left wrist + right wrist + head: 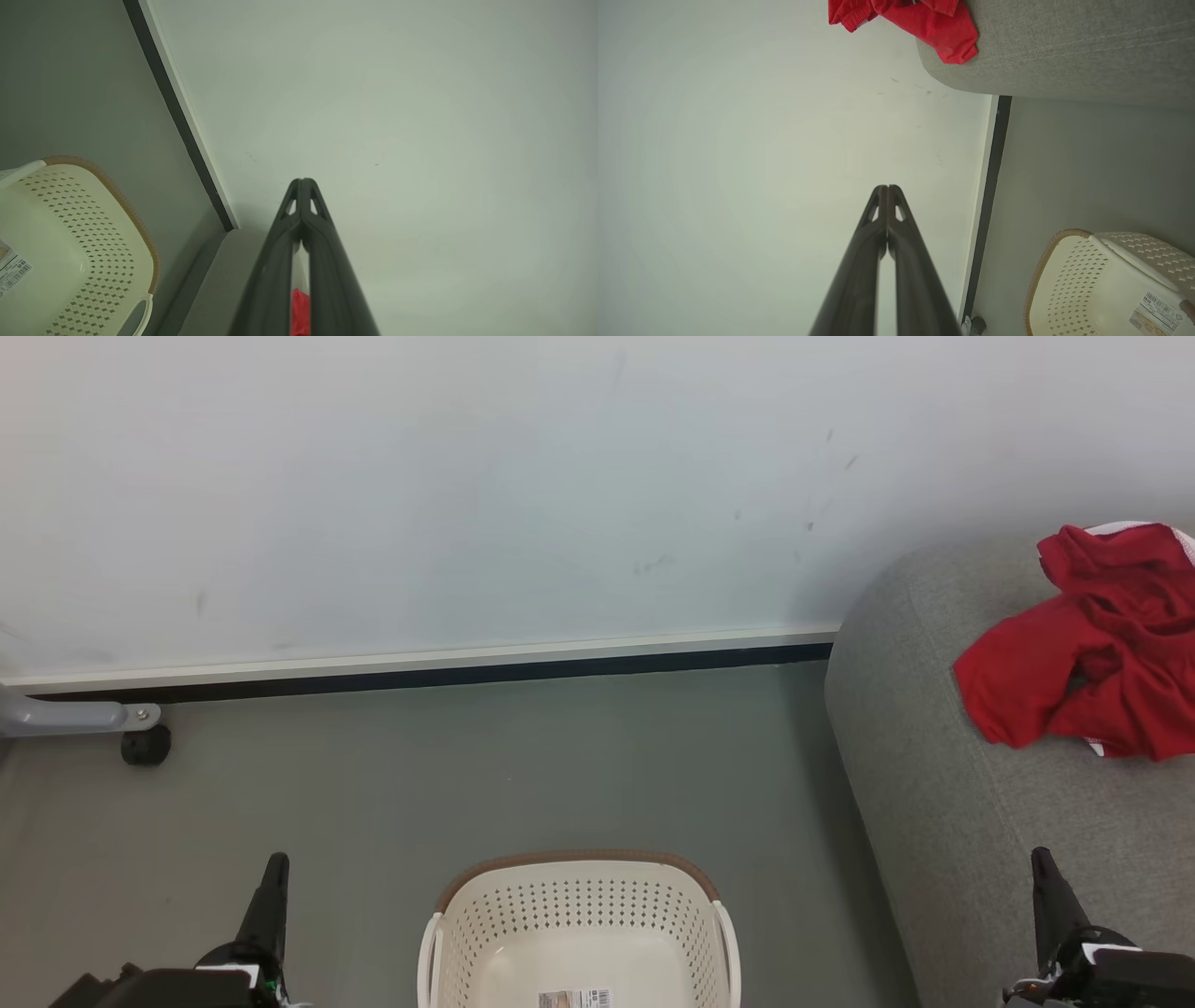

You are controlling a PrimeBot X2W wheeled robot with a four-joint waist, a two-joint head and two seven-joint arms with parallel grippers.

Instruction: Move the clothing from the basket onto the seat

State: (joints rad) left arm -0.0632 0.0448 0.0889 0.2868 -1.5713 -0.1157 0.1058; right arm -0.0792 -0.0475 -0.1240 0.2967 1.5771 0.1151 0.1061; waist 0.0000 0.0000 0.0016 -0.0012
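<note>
The basket (579, 905) stands on the grey floor (523, 775), and its pale bottom carries a barcode label (576, 999). The clothing (1083, 653) lies outside the basket. The red garments make a crumpled heap on the seat (934, 803), to the right of the basket and beyond it, well apart from it. A white edge shows at the top of the heap. The seat itself stands near the basket on its right side, and the wall (467, 476) rises behind the basket.

The left gripper (276, 863) is to the left of the basket. Its two fingers are pressed together at the tips and hold nothing. The right gripper (1039, 857) is to the right of the basket, in front of the seat's side. Its fingers are closed together too, with nothing between them. Far to the left of the basket, near the wall, there is a black wheel (145, 745) on a grey leg.
</note>
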